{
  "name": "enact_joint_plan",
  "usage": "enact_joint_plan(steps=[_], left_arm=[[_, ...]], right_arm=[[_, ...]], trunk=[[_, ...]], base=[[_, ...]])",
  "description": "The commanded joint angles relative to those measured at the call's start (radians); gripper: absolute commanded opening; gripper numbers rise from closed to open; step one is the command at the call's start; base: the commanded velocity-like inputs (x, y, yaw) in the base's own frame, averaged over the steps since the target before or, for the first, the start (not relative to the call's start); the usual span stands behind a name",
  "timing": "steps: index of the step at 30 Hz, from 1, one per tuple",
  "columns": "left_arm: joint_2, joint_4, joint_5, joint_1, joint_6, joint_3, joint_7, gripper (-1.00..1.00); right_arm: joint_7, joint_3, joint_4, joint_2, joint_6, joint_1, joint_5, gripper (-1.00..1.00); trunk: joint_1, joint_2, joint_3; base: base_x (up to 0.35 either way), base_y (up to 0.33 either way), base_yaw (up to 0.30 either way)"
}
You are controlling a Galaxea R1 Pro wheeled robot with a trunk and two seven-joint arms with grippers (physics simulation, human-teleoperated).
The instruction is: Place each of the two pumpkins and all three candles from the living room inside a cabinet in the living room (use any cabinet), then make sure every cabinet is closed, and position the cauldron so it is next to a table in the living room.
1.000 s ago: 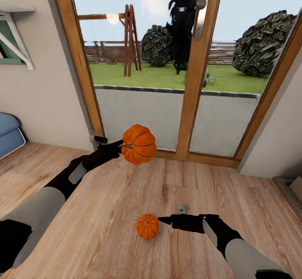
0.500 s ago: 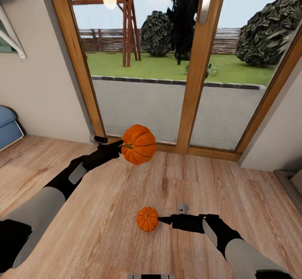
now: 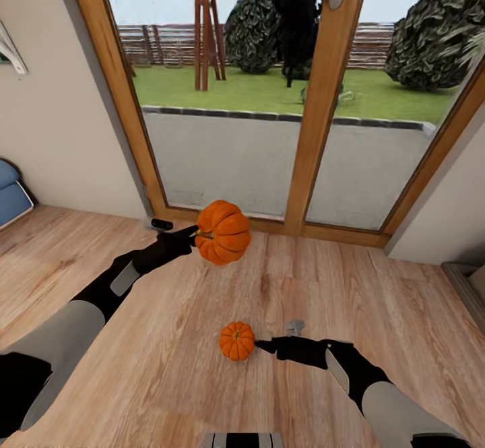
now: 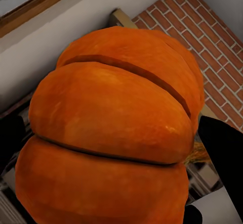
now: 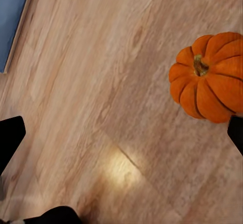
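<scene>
Left gripper (image 3: 192,237) is clamped on the first pumpkin (image 3: 223,231), carried at mid-height in front of the glass door (image 3: 269,98) — my read: kept up and clear of the floor so it can ride along while the other arm works. The left wrist view gives what the head view can't: the pumpkin (image 4: 111,133) packs the space between the two dark fingers (image 4: 223,148), one on each side, so it's a real pinch, not a rest. Moving right: the second pumpkin (image 3: 236,341) sits upright on the wood floor (image 3: 168,367), stem up, just off the tip of the right gripper (image 3: 266,347). Head view makes them look almost touching. The right wrist view corrects that: fingers (image 5: 10,138) are spread wide with bare floor between them, and the pumpkin (image 5: 210,77) lies off to one side, not between the jaws. So the right arm looks staged low for a pick but needs lateral alignment first. Far left, a blue cushion edge (image 3: 10,192).
</scene>
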Motion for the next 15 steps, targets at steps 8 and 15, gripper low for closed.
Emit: enact_joint_plan(steps=[8, 15], left_arm=[[0.000, 0.000, 0.001, 0.000, -0.001, 0.001, 0.000, -1.00], [0.000, 0.000, 0.001, 0.000, -0.001, 0.000, 0.000, -1.00]], right_arm=[[0.001, -0.002, 0.000, 0.000, -0.004, 0.000, -0.001, 1.00], [0.001, -0.002, 0.000, 0.000, -0.005, 0.000, -0.001, 1.00]], trunk=[[0.003, -0.002, -0.031], [0.007, -0.004, -0.058]], base=[[0.000, 0.000, 0.000], [0.000, 0.000, 0.000]])
